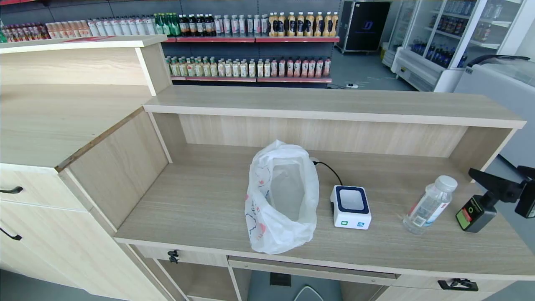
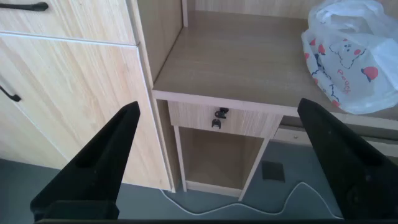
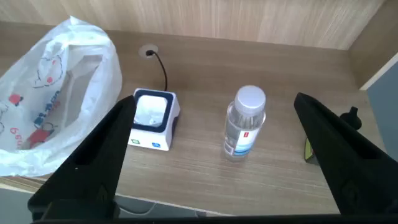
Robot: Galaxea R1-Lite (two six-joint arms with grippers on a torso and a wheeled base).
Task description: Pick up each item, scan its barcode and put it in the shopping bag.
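Note:
A white plastic shopping bag (image 1: 282, 196) with red and blue prints stands open in the middle of the wooden counter (image 1: 200, 200). To its right lies a white barcode scanner (image 1: 350, 206) with a dark window and a black cable. Further right a clear water bottle (image 1: 430, 205) with a white cap stands upright. My right gripper (image 3: 217, 168) is open, held in front of and above the counter, with the scanner (image 3: 152, 118) and bottle (image 3: 244, 124) ahead of it. My left gripper (image 2: 217, 168) is open and empty, low beside the counter's front, the bag (image 2: 348, 56) off to one side.
A black device with a green and red label (image 1: 476, 213) stands at the counter's right end, close to the bottle. A raised shelf (image 1: 326, 104) backs the counter and a cabinet wall (image 1: 117, 167) closes its left. A drawer with a key (image 2: 219, 117) sits under the counter.

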